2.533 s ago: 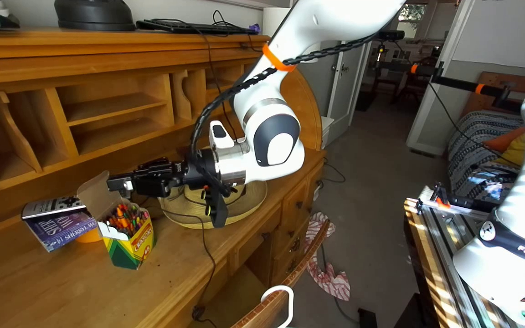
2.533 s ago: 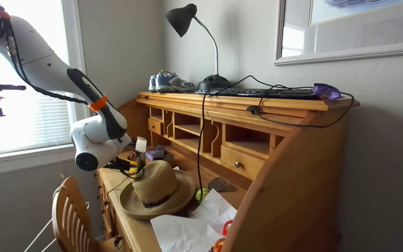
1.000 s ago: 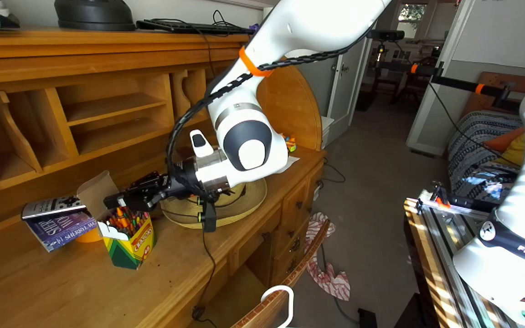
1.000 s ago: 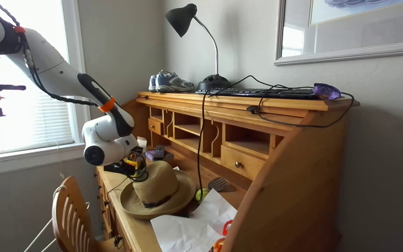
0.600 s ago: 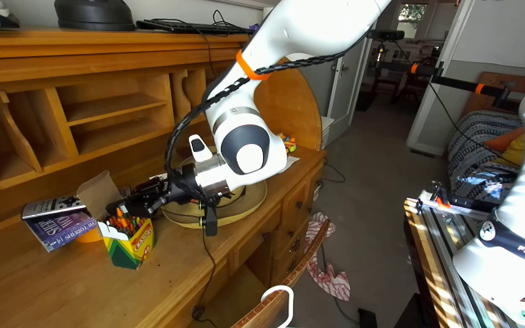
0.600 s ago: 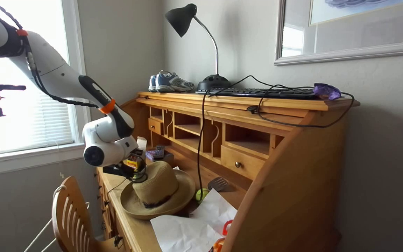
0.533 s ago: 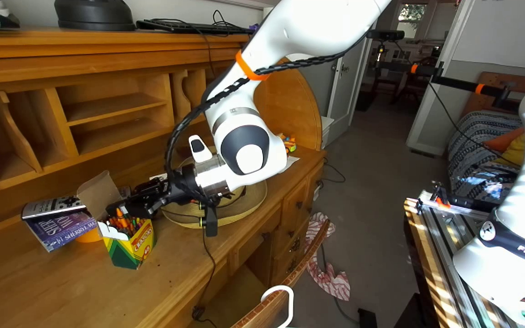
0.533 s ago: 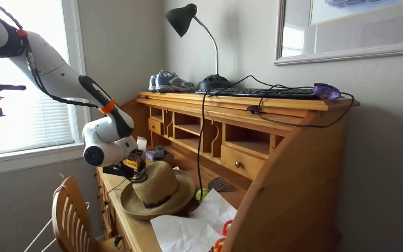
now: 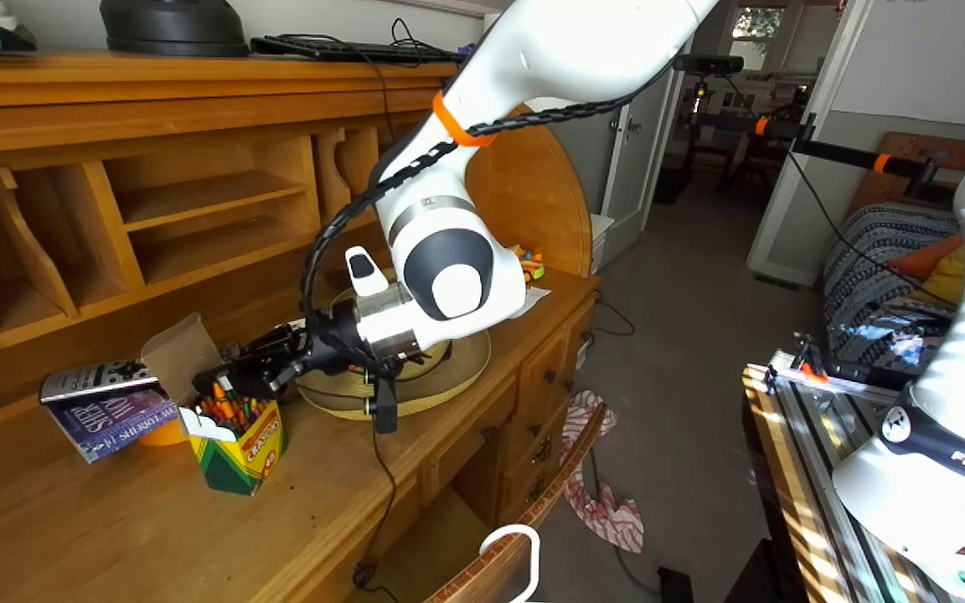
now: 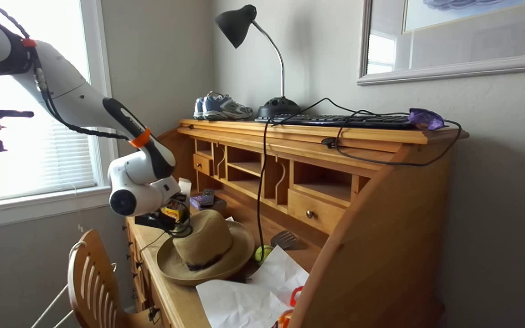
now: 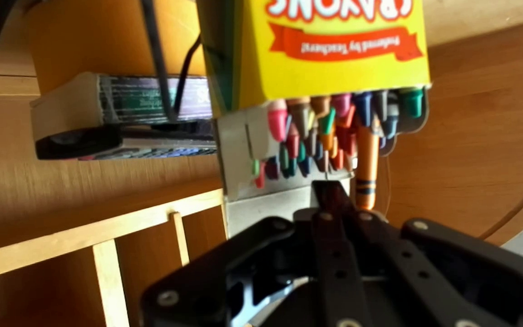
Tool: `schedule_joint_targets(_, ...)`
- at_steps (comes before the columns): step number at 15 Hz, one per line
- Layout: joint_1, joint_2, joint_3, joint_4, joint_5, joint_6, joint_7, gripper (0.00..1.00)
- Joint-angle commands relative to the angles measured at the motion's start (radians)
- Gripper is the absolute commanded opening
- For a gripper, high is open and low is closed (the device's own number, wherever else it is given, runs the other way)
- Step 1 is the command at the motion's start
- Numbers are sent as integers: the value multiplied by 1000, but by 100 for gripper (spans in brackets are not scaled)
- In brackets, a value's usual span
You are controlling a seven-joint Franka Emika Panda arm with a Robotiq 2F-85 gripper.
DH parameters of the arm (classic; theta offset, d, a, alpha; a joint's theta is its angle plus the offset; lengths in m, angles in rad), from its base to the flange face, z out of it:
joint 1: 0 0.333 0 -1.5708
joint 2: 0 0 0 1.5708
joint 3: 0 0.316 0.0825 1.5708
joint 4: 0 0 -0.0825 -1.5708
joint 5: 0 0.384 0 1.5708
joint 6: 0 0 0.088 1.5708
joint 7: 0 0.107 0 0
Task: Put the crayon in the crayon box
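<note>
The crayon box [image 9: 258, 448], green and yellow with its tan lid flap [image 9: 179, 356] raised, stands on the desk and is full of crayons. In the wrist view the crayon box [image 11: 343, 68] appears upside down at the top. One orange crayon [image 11: 367, 159] sticks out well above the other tips, its lower part inside the box. My gripper [image 11: 329, 193] is shut, with nothing visible between its fingers. Its tips are just over the crayons, beside the orange crayon. In an exterior view the gripper [image 9: 208, 383] sits between the flap and the crayon tips.
A straw hat [image 10: 203, 241] lies under and beside the wrist. Books [image 9: 114, 414] lean behind the box, near the pigeonholes [image 9: 206, 193]. A black cable [image 9: 378, 452] crosses the desk edge. White paper [image 10: 253, 296] and a tennis ball [image 10: 263, 253] lie beyond the hat.
Over the earlier frames the gripper came down from above the flap to just over the crayons, the arm shifting toward the box. In the last half second it has barely moved.
</note>
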Motion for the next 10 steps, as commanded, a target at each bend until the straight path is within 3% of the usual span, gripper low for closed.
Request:
schedule_joint_targets(1,-5,-33,-2,-37,-7,-47,26,0)
schedule_joint_targets(10,-18,-79,-11,-101,-124,-56,107,0)
